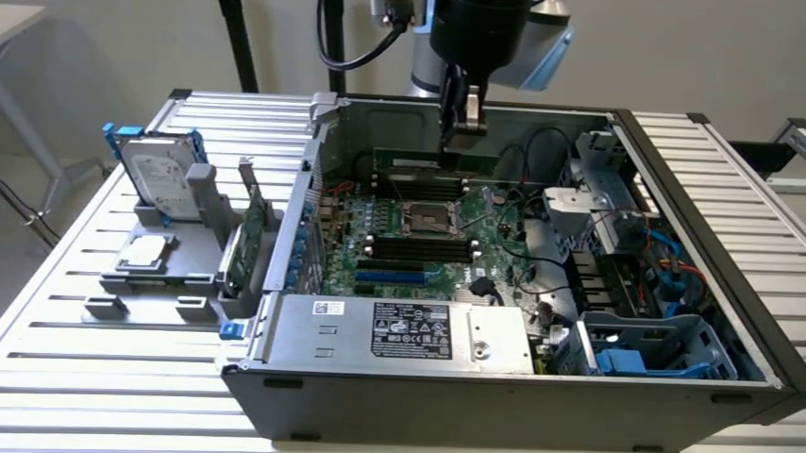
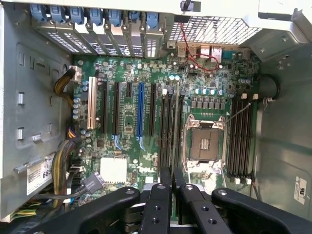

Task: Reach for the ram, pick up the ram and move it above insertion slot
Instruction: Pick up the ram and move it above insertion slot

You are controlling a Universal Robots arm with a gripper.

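Exterior view: the black pincer [image 1: 461, 132] hangs from the arm over the open grey computer case [image 1: 504, 396] and is clamped on the ram [image 1: 422, 162], a long thin green stick that it holds level above the green motherboard [image 1: 416, 250], near the square silver chip socket [image 1: 426, 216]. In the wrist view the pincer's two black fingers [image 2: 165, 183] sit close together with the stick's thin edge between them, above the long black memory slots [image 2: 171, 126] beside the socket. On the slatted metal surface [image 1: 75, 283] at the exterior view's left, a silver hard drive [image 1: 161, 175] stands in a grey holder.

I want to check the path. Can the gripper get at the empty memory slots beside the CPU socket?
Probably yes: the computer case is open, and the gripper, jaws shut on the ram, hangs above those memory slots with nothing between.
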